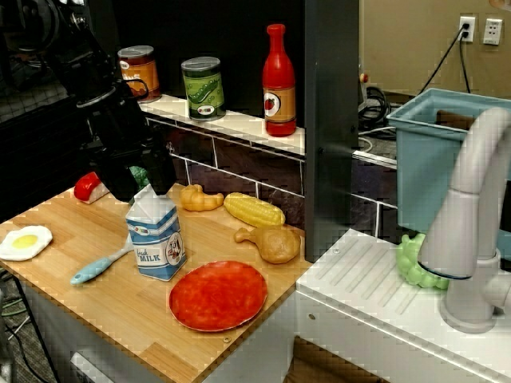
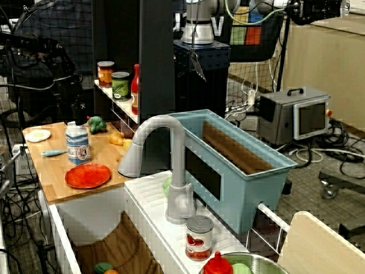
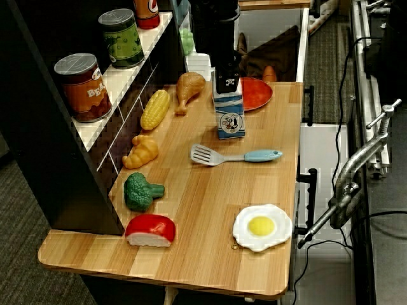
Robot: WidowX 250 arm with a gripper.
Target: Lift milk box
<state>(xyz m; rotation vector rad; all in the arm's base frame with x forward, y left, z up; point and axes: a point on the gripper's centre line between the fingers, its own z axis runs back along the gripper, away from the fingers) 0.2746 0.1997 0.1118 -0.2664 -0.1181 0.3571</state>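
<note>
Milk box (image 1: 157,238) stood upright on the wooden worktop (image 1: 96,307), beside the red plate (image 1: 218,294).
"Fresh MILK" is read on its blue band, a cow emblem on one side. The black tool (image 1: 142,182) is set over its gable top; whether it is clenched cannot be told, the fingertips being hidden.

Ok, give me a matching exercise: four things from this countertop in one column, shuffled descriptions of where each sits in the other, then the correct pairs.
Things:
1. milk box
2. fried egg
3. red bottle
4. spatula

Places:
A. on the upper shelf, beside the green can
B. near the corner of the wooden counter, far from the red plate
C. upright, directly under the tool
D. lying flat between the carton and the egg

Pairs: 1-C, 2-B, 3-A, 4-D
</note>
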